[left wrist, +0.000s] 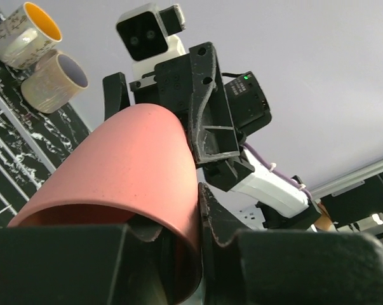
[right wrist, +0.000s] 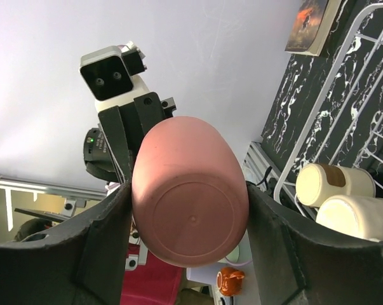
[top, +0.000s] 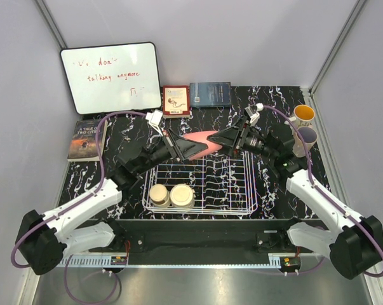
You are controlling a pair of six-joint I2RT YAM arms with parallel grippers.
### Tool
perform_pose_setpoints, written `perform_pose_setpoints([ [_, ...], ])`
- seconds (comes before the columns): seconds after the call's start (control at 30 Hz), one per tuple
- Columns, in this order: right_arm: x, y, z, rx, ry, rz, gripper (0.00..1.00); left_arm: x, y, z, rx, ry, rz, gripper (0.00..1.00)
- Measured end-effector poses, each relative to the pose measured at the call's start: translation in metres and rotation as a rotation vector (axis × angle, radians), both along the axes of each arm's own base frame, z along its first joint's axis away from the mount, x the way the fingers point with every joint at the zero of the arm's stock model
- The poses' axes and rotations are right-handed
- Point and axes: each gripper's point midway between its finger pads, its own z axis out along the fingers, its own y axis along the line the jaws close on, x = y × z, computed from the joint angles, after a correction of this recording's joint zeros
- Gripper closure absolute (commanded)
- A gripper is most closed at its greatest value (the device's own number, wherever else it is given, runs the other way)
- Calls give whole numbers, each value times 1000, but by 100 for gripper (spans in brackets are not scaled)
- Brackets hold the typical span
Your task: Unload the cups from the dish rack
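Stretches both arms up and inward from the near corners, wrists meeting in the air above the far edge of the dish rack (top: 251,190). Pinches the rim wall of the pink tumbler (right wrist: 191,190) in the clenched left end effector (left wrist: 178,229), one finger inside the mouth, the other outside. Grasps the closed bottom end of the same tumbler in the right end effector (right wrist: 191,222), fingers spread wide and pressed against opposite sides of the body. Holds the tumbler on its side, mouth toward the left arm, base toward the right, clear of the rack wires.

In the near left part of the rack: two cream cups (top: 159,195) (top: 181,196), side by side. Under the rack: a black, white-veined surface (top: 267,101). Beyond the right arm, at the far right corner: a yellow-inside white mug (top: 303,114) and, just nearer, a pale lavender mug (top: 305,138). Along the far edge: a whiteboard (top: 110,77) with red handwriting, leaning against the wall, then a red book (top: 176,100) and a blue book (top: 210,94). At the left edge: a dark paperback (top: 86,138). All round: plain pale walls, with metal uprights in the far corners.
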Motion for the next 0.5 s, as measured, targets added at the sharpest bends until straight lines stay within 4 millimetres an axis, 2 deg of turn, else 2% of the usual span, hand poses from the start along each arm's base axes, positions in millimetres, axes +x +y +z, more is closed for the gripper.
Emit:
perform_pose_setpoints([
  [0.03,0,-1,0,-4,-1,-3,18,0,0,0,12,0,3,100],
  [0.17,-10,-5,-4,-71,-41,-2,4,-2,3,-7,62,9,14,100],
  [0.27,-16,-8,-3,-111,-74,-2,0,1,7,-8,71,8,39,100],
  [0.43,-20,-12,5,-143,-119,-8,0,7,14,-11,70,6,74,100],
  [0.5,-17,-16,8,-170,-134,-48,0,12,17,-19,103,24,97,100],
])
